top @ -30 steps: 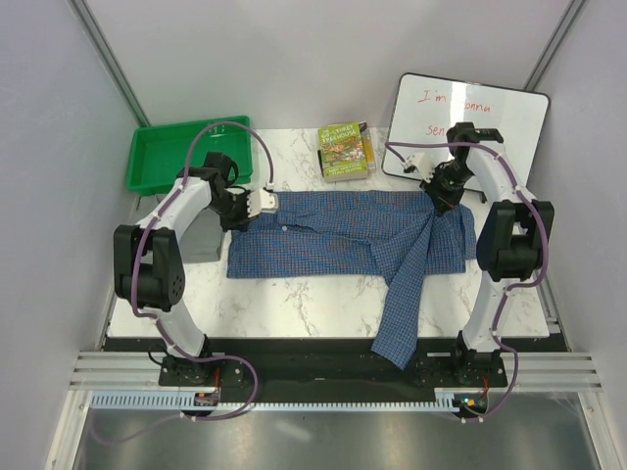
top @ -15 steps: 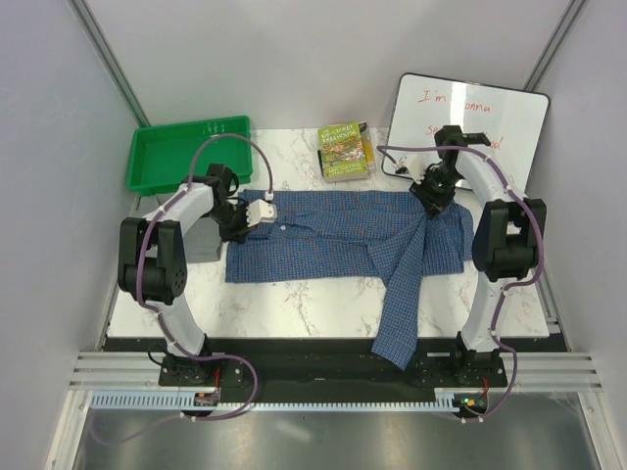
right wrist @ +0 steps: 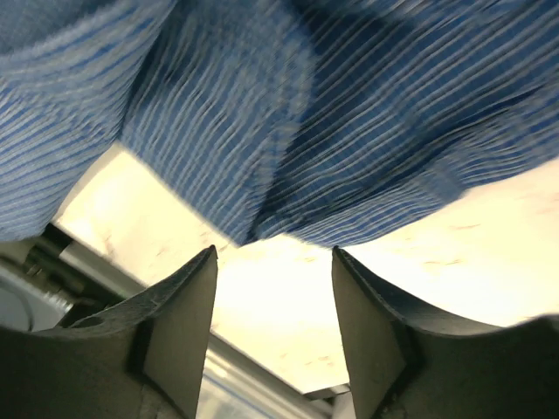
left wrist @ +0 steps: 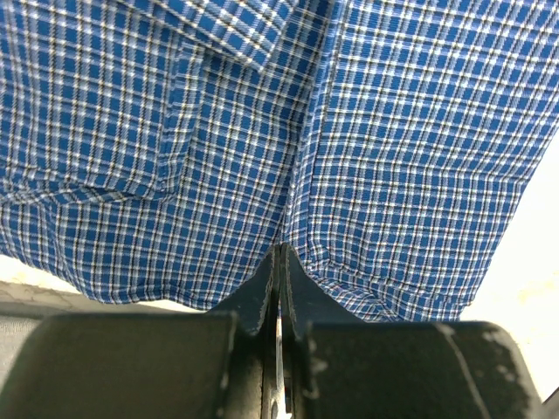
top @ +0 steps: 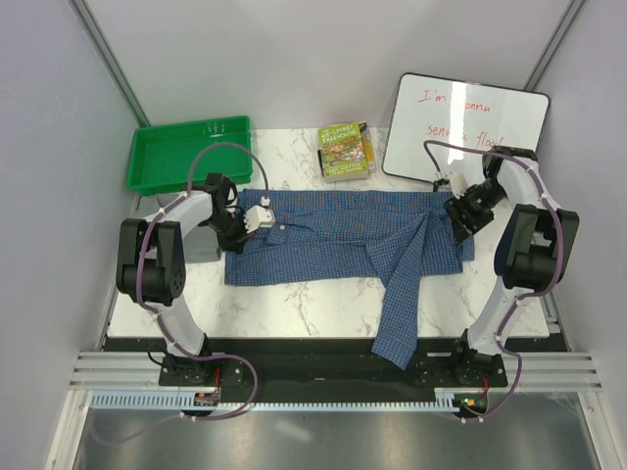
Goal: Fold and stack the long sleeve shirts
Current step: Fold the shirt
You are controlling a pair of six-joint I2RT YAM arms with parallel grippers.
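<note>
A blue checked long sleeve shirt (top: 333, 235) lies spread across the marble table, and one sleeve (top: 397, 323) hangs over the front edge. My left gripper (top: 257, 217) is at the shirt's left end. Its jaws (left wrist: 281, 255) are shut, and the checked cloth (left wrist: 393, 131) puckers at their tips. My right gripper (top: 460, 211) hovers at the shirt's right edge. It is open (right wrist: 272, 257) with nothing between its fingers, and the shirt's hem (right wrist: 288, 175) lies just beyond them. A grey box (top: 201, 245) lies at the table's left, partly under my left arm.
A green tray (top: 186, 157) sits at the back left. A book (top: 345, 150) lies at the back centre and a whiteboard (top: 465, 127) leans at the back right. Grey walls close in on both sides.
My right gripper has opened, let go of the shirt and swung right to its edge. My left gripper stayed shut and shifted slightly, dragging the shirt's left end.
</note>
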